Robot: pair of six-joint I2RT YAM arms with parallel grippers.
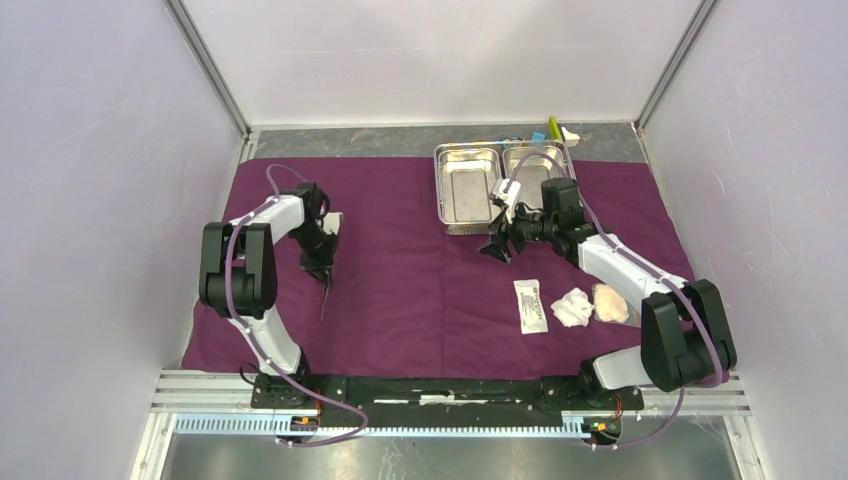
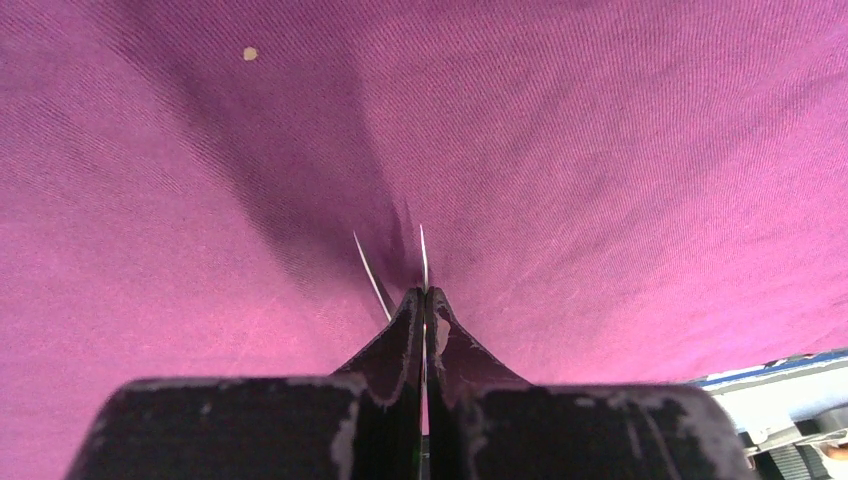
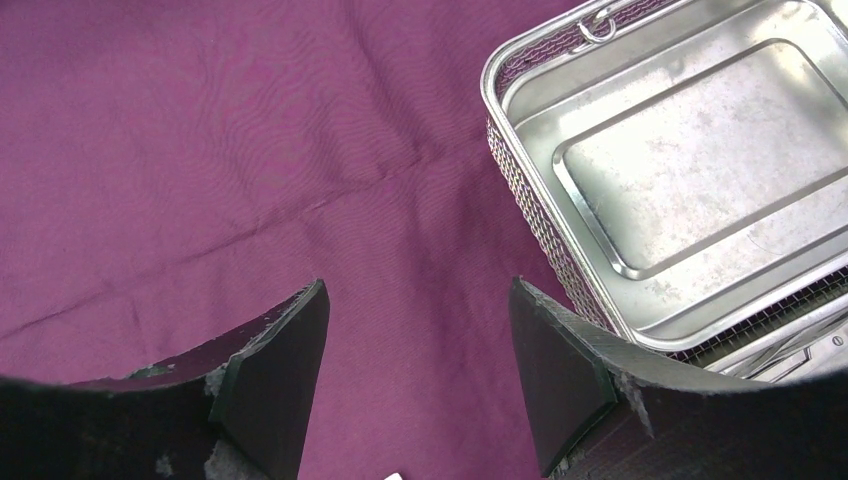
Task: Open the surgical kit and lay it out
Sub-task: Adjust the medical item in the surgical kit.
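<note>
The plum-purple cloth (image 1: 400, 290) lies spread over the table. My left gripper (image 1: 321, 268) is shut on slim steel tweezers (image 1: 324, 298), which point down toward the cloth on the left side. In the left wrist view the tweezers (image 2: 372, 275) show two thin prongs past the closed gripper (image 2: 425, 295). The shiny two-compartment tray (image 1: 445, 190) stands at the back right. My right gripper (image 1: 497, 248) hovers open just in front of the tray's near left corner with nothing between its fingers. The right wrist view shows this gripper (image 3: 418, 300) over bare cloth (image 3: 250, 150) beside the tray (image 3: 520, 170).
A white flat packet (image 1: 531, 305), a white gauze pad (image 1: 572, 306) and a pinkish pad (image 1: 610, 302) lie on the cloth at the near right. A yellow-green block (image 1: 553, 128) and small bits sit behind the tray. White walls close in on both sides.
</note>
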